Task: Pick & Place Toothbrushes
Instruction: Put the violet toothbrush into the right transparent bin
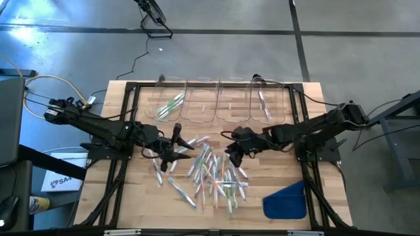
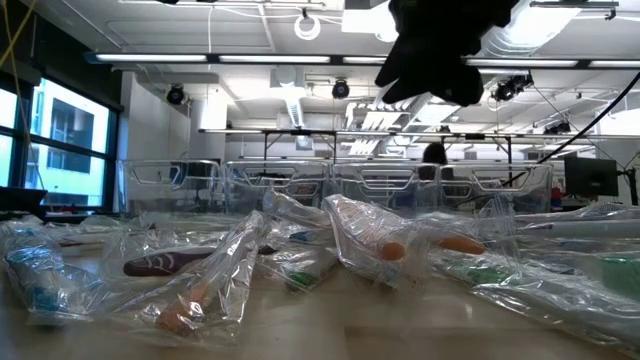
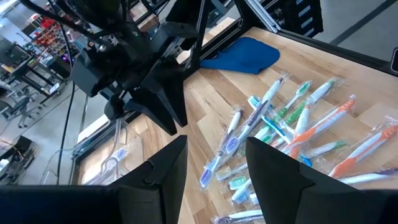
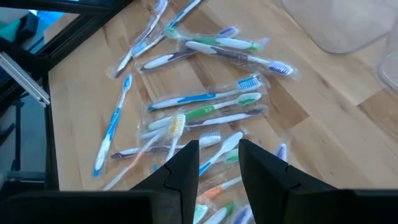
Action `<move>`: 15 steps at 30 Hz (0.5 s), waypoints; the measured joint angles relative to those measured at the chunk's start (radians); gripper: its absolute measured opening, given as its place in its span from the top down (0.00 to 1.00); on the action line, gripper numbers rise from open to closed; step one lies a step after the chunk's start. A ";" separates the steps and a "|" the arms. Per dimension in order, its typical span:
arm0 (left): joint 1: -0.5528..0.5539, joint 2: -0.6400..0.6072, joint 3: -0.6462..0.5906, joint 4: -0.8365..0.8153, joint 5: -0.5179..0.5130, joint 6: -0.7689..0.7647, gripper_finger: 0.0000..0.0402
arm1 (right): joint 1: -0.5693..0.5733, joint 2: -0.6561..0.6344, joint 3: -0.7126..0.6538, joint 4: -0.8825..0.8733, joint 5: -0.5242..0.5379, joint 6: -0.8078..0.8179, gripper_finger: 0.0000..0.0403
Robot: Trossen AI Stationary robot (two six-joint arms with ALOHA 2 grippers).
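Note:
Many toothbrushes in clear wrappers lie in a loose pile (image 1: pixel 211 174) on the wooden table, also seen in the left wrist view (image 3: pixel 292 124) and the right wrist view (image 4: pixel 205 102). My left gripper (image 1: pixel 173 148) hovers open over the pile's left edge, nothing between its fingers (image 3: pixel 214 171). My right gripper (image 1: pixel 232 155) hovers open above the pile's far right part; its fingers (image 4: pixel 217 162) stand above the brushes lying on the table. In the low view one gripper (image 2: pixel 440 50) hangs well clear of the wrapped brushes (image 2: pixel 380 245).
Several clear bins (image 1: pixel 216 105) stand in a row at the far edge; the leftmost holds several green-and-white brushes (image 1: pixel 172 103), the rightmost a pinkish one (image 1: pixel 263 103). A blue flat cloth piece (image 1: pixel 286 200) lies near the right front corner. Black frame rails (image 1: pixel 125 131) border the table.

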 joint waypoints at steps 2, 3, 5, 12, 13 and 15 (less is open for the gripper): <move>0.000 0.000 0.000 0.000 0.000 0.000 0.60 | -0.001 0.000 0.000 -0.002 0.000 -0.019 0.74; 0.000 0.000 0.000 0.000 0.000 0.000 0.60 | 0.000 0.000 0.000 -0.006 0.000 -0.028 0.74; 0.000 0.000 0.000 0.000 0.000 0.000 0.60 | 0.000 0.008 0.000 -0.008 0.000 -0.037 0.74; 0.000 0.000 0.000 0.000 -0.001 0.000 0.60 | 0.000 0.140 0.000 0.017 0.023 -0.049 0.74; 0.000 0.000 0.000 0.000 0.000 0.000 0.60 | -0.004 0.155 0.000 0.018 0.025 -0.049 0.74; 0.000 0.000 0.000 -0.001 -0.001 0.000 0.60 | -0.014 0.181 0.000 0.026 0.025 -0.048 0.74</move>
